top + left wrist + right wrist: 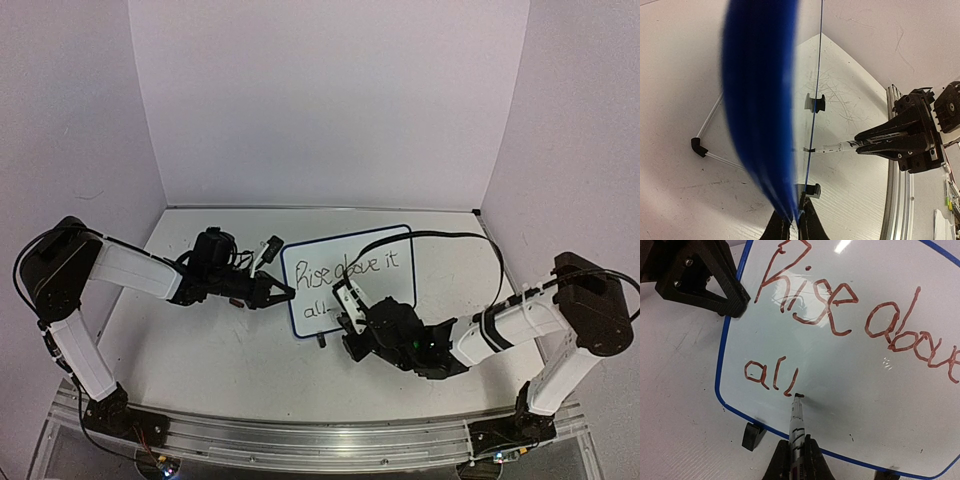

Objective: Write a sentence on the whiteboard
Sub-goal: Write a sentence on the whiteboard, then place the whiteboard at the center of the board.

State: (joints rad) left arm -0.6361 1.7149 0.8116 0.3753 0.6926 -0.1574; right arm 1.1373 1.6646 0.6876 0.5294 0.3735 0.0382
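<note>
The whiteboard (385, 262) stands tilted on the table, with a blue rim and black clip feet (754, 435). The sentence (840, 300) is in red-brown marker: "Rise above it" on the top row and "all" (769, 376) below. My left gripper (285, 293) is shut on the board's left rim (765, 125), which is blurred close to the left wrist camera. My right gripper (797, 442) is shut on a white marker (796, 422). Its tip touches the board just right of the last "l". The marker also shows in the left wrist view (835, 148).
The board's wire stand (707, 145) rests on the scuffed white tabletop behind it. An aluminium rail (300, 440) runs along the near edge. White walls close in the back and sides. A black cable (450, 238) arcs over the board's right side.
</note>
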